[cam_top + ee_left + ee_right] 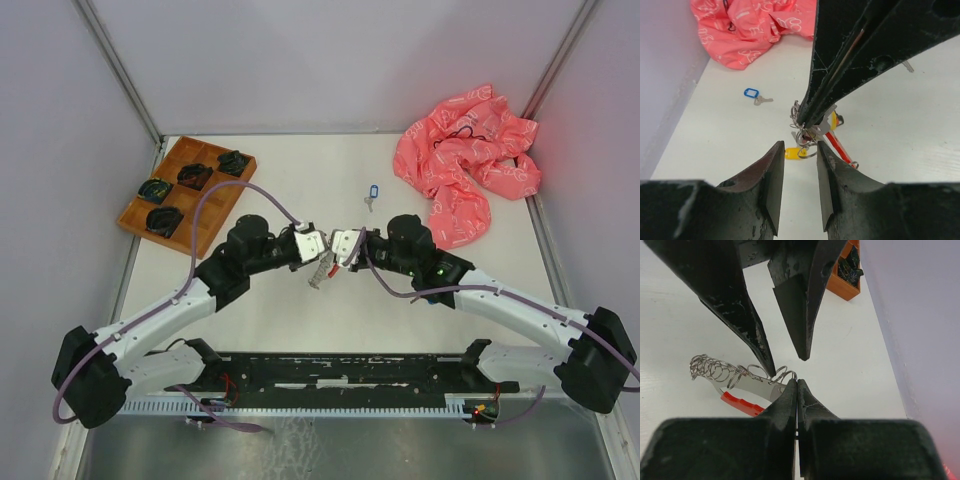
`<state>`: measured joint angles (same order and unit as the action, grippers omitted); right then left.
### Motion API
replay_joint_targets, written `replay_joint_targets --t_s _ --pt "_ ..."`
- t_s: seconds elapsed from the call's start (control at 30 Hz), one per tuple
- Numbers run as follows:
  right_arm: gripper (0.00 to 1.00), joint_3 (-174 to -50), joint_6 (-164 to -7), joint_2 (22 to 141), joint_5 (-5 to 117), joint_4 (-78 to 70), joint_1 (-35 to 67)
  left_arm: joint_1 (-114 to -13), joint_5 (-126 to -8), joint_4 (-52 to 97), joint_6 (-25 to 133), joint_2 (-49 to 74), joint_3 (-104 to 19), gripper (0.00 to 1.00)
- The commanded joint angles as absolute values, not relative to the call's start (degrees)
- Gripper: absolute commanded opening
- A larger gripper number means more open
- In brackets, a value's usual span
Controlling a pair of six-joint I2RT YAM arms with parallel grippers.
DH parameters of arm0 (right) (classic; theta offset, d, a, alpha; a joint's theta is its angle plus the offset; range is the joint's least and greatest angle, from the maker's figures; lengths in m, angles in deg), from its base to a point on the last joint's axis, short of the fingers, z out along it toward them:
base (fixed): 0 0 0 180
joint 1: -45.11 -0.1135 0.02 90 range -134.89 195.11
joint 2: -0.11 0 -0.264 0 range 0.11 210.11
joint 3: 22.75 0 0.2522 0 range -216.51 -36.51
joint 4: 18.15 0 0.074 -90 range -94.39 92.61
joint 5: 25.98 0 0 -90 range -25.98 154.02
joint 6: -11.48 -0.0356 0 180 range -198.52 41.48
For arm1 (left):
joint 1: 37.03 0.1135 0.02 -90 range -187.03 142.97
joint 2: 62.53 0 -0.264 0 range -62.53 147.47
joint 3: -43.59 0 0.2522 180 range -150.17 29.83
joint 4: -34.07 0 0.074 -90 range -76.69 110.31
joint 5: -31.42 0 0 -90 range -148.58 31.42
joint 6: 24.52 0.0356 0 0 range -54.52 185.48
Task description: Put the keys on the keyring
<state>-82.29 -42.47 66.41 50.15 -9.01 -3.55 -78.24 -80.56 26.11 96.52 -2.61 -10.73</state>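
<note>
At the keyring, the right gripper clamped a loop, steadying it for threading; the left gripper hung released beside it. Beyond the keyring, a blue-tagged key probably needed fetching next.

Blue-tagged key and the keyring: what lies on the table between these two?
Nothing lies there. In the left wrist view, the table between the blue-tagged key and the keyring is a bare white surface.
</note>
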Motion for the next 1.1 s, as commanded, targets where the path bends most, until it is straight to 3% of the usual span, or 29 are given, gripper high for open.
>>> replay_joint_targets --t_s 0.0,0.43,1.07 --pt "0.01 -85.77 -38.04 64.15 46.40 -10.19 -3.10 -77.36 -86.42 24.49 98.29 -1.54 -13.97 0.39" --pt "0.01 -85.90 -34.25 62.67 40.74 -7.87 -1.49 -68.45 -105.12 24.26 98.84 0.03 -15.63 0.38" --pt "0.01 -86.17 -33.70 62.86 37.58 -7.86 -1.55 -67.98 -108.76 20.44 100.75 4.51 -18.40 0.35"
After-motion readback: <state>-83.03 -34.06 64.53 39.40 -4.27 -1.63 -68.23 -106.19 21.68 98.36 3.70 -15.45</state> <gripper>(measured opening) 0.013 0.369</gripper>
